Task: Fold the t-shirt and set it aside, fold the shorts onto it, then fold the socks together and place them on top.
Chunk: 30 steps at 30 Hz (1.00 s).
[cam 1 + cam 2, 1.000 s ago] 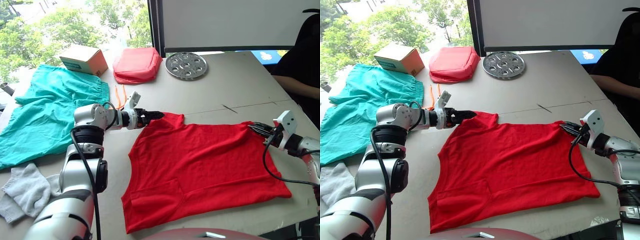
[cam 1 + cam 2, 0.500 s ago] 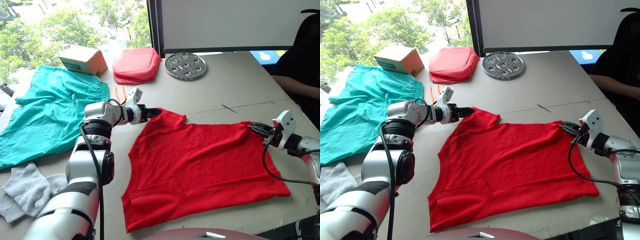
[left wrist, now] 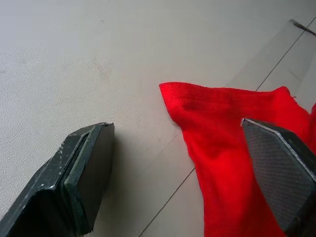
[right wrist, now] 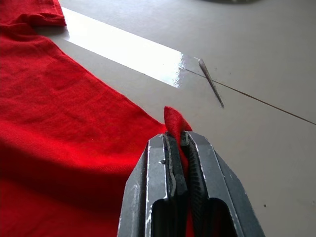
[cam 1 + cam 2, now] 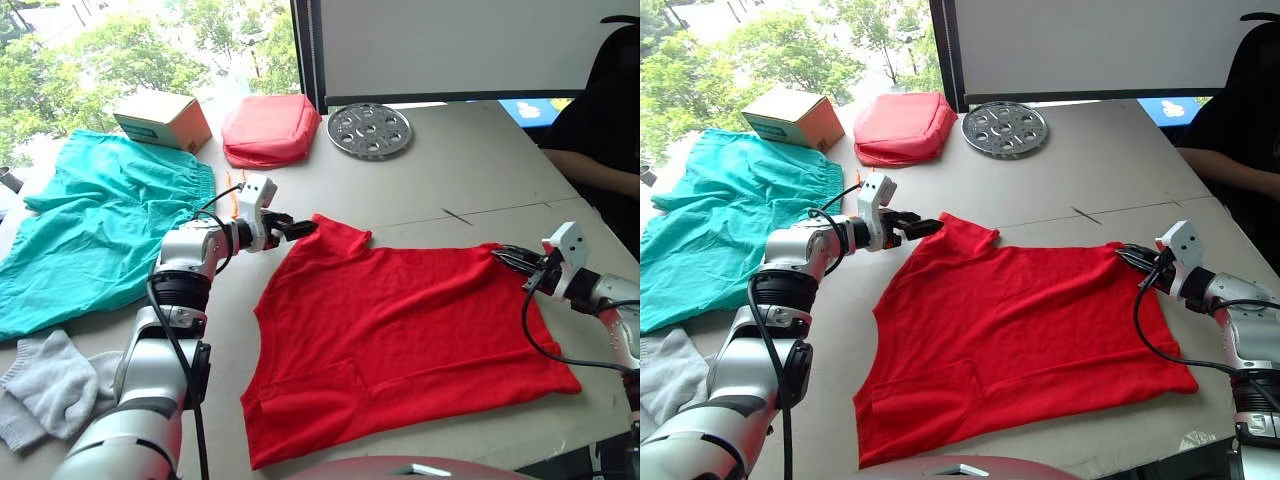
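Head views: t-shirt (image 5: pixel 410 335) spread flat on the table (image 5: pixel 480 160), taking up the near right half. Left gripper (image 5: pixel 296 227) at the shirt's far left corner, fingers parted, not pinching the cloth. Right gripper (image 5: pixel 508 258) at the far right corner, clamped on the shirt's edge. Shorts (image 5: pixel 95 230) spread out at the far left, well apart from the shirt, orange cord (image 5: pixel 233 190) just beside them. Socks (image 5: pixel 50 385) piled at the near left edge. Box (image 5: pixel 162 119), salmon pouch (image 5: pixel 272 129) and round metal plate (image 5: pixel 370 130) along the far side. Person's arm (image 5: pixel 590 165) at the far right.

Left wrist view: fingers (image 3: pixel 79 182) wide apart; red corner of the shirt lying between them, nearer the right-hand finger, flat on the table, ungripped.

Right wrist view: fingers (image 4: pixel 163 197) pressed together with a small peak of red fabric sticking up between the tips; rest of the shirt spread out to one side, bare table on the other.
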Each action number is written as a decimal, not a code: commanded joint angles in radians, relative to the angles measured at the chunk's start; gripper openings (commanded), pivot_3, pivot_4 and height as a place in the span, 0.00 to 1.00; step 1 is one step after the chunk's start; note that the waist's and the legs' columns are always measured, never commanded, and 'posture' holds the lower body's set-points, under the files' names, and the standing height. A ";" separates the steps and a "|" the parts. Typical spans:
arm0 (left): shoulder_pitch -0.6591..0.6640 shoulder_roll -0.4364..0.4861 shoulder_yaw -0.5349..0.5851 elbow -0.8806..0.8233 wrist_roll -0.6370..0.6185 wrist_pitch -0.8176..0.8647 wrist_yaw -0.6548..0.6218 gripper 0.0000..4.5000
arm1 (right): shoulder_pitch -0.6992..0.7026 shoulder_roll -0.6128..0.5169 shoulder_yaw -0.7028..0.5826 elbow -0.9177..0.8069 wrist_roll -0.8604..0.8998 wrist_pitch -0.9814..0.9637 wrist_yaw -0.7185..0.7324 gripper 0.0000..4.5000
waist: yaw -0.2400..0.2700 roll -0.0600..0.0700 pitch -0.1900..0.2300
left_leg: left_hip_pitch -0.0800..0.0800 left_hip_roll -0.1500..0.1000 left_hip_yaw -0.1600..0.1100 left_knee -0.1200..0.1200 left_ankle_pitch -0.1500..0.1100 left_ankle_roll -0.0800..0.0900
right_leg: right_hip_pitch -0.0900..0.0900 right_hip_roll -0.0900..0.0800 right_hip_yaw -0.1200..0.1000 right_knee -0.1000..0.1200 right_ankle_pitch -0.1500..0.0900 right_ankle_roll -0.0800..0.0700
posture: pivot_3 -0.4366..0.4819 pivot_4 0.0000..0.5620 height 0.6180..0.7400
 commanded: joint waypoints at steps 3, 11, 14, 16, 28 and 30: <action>0.085 -0.053 -0.084 -0.117 0.131 -0.226 0.099 1.00 | 0.000 -0.002 -0.016 -0.036 0.012 -0.005 -0.003 0.00 | 0.016 0.000 0.000 | 0.000 0.000 0.000 0.000 0.000 0.000 | 0.000 -0.001 0.000 0.000 -0.001 -0.002 | 0.48 0.27 1.00; 0.109 -0.179 -0.079 -0.162 0.154 -0.216 0.232 1.00 | 0.010 -0.005 -0.018 -0.055 0.018 0.009 0.000 0.00 | 0.036 0.000 0.000 | -0.001 -0.006 -0.001 0.001 0.000 0.001 | 0.001 -0.008 -0.004 0.000 -0.002 -0.003 | 0.48 0.27 1.00; 0.091 -0.218 -0.062 -0.176 0.132 -0.186 0.249 1.00 | 0.011 -0.006 -0.019 -0.062 0.021 0.014 0.000 0.00 | 0.042 0.000 0.000 | -0.002 -0.007 -0.002 0.002 0.000 0.002 | 0.001 -0.008 -0.004 0.000 -0.002 -0.003 | 0.48 0.27 1.00; 0.074 -0.229 -0.047 -0.166 0.120 -0.156 0.252 1.00 | 0.009 -0.006 -0.019 -0.063 0.018 0.014 -0.003 0.00 | 0.040 0.000 0.000 | -0.002 -0.008 -0.002 0.002 0.000 0.003 | 0.001 -0.008 -0.004 0.000 -0.001 -0.001 | 0.48 0.27 1.00; -0.001 -0.215 -0.110 0.001 0.220 -0.204 0.248 0.88 | 0.008 -0.010 -0.026 -0.057 0.013 0.010 -0.015 0.00 | 0.018 0.000 0.000 | 0.000 -0.009 -0.002 0.002 0.000 0.003 | 0.003 -0.005 -0.006 0.000 0.000 0.001 | 0.48 0.27 1.00; -0.006 -0.214 -0.117 0.033 0.230 -0.223 0.238 0.71 | 0.011 -0.016 -0.031 -0.052 0.015 0.010 -0.011 0.00 | 0.017 0.000 0.000 | 0.000 -0.008 -0.003 0.003 0.000 0.002 | 0.003 -0.005 -0.006 0.000 0.000 0.001 | 0.48 0.27 1.00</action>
